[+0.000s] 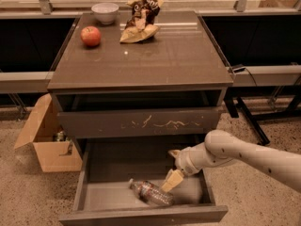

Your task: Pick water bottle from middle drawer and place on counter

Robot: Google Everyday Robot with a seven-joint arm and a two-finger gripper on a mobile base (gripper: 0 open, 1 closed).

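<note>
I've got a speckled floor (pixel 28 201) all round the bench (pixel 141 124), an open cardboard box (pixel 47 145) at its left edge, dark panels (pixel 28 41) behind and a black frame (pixel 249 121) off the right edge. The light is warm. The gripper (pixel 172 167) sits low by the front right corner.

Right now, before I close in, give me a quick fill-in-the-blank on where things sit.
1. The water bottle lies on its ___ in the open middle drawer.
2. The gripper is down by the bottle, inside the ___.
3. The counter holds a white bowl, a crumpled bag and a red ___.
Missing: side; drawer; apple.
</note>
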